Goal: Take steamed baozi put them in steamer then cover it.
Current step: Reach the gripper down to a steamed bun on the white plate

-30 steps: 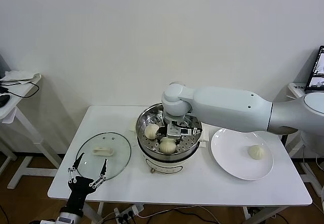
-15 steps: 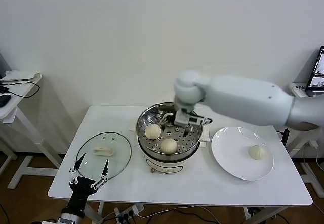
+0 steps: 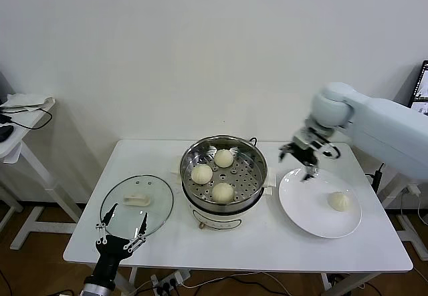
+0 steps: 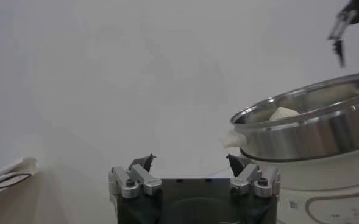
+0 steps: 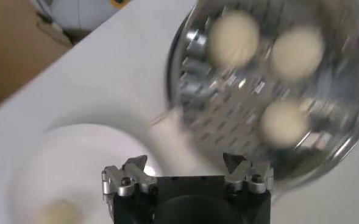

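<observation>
We see three steamed baozi (image 3: 223, 158) in the steamer (image 3: 224, 199), left of our right hand (image 3: 305, 157), and a fourth on the plate (image 3: 301, 206) just beneath it. That hand, inside the steamer a second ago, now hovers wide open and empty. Our left hand (image 3: 121, 226), open and empty, waits by the cover (image 3: 157, 206) on the surface (image 3: 267, 249).

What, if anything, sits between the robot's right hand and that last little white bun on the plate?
Nothing visible does. The right hand hangs open above the far edge of the round white plate, and the pleated cream-white bun lies alone on it, with only bare plate between them.
</observation>
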